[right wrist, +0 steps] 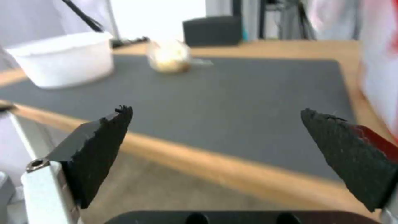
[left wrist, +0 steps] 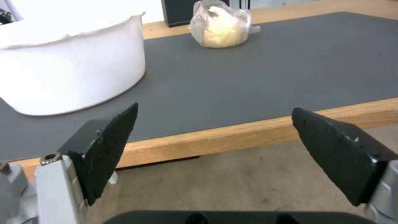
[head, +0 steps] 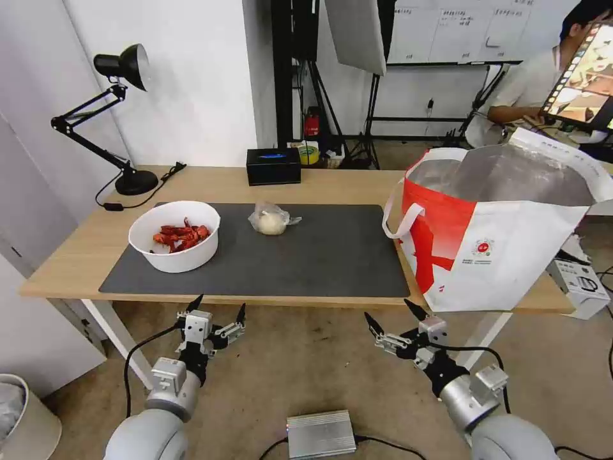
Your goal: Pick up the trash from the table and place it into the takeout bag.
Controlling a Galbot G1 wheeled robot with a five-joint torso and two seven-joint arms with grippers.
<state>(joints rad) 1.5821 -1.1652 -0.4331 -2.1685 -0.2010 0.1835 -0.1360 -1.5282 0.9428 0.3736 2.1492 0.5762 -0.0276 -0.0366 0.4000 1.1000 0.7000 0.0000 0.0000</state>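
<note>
While both grippers, left gripper and right gripper, hang spread below the bench edge | bowl on mat, lump bag beside it, takeout bag at mat's far end | advice: rise above the rim before closing

Table trash and takeout bag, as laid out

White round bowl of red crayfish shells, upright, at the left end of the dark grey mat near its front edge; clear bag with a whitish lump, knotted, near the mat's back edge, about midway along; takeout bag, white and red with silver foil lining, upright and gaping open, loop handle hanging out, at the table's right end, just beyond the mat's right edge
</note>
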